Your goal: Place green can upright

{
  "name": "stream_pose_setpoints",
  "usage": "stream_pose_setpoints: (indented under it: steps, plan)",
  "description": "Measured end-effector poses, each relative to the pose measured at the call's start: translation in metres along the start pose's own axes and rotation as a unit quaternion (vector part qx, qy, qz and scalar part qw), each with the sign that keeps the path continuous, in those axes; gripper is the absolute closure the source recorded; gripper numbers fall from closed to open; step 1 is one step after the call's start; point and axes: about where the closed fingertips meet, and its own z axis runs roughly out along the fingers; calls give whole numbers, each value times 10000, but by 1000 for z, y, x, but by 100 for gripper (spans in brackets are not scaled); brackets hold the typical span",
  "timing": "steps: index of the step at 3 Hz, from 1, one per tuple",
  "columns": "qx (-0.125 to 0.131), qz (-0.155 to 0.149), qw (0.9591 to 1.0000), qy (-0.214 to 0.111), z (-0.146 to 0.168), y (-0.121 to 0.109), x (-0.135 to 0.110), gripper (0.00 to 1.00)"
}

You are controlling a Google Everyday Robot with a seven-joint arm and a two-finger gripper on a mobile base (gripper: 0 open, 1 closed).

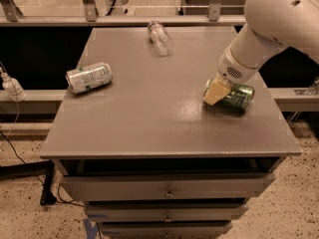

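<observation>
Green can (240, 96) flat on its side near the right edge of the table (149, 123), gripper (218, 90) down at its left end, no telling if holding it or only touching, so standing it up all left to do.

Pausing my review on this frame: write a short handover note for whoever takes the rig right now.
Hand: low over the right side of the table, at the left end of the green can. Whether it grips the can or only touches it can't be told.
Green can: lying on its side near the table's right edge.
Done: the hand is at the can.
Left: make sure of the grip, stand the can upright, release.
Not targets: the silver-white can at left and the clear bottle at the far edge.
</observation>
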Motion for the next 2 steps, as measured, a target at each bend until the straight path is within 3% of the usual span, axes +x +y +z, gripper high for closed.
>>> stream_pose_setpoints:
  steps: [1, 2]
  plan:
    - [-106, -68, 9993, -353, -16, -1, -8, 88]
    - [-211, -171, 9935, -1107, -44, 3, -32, 100]
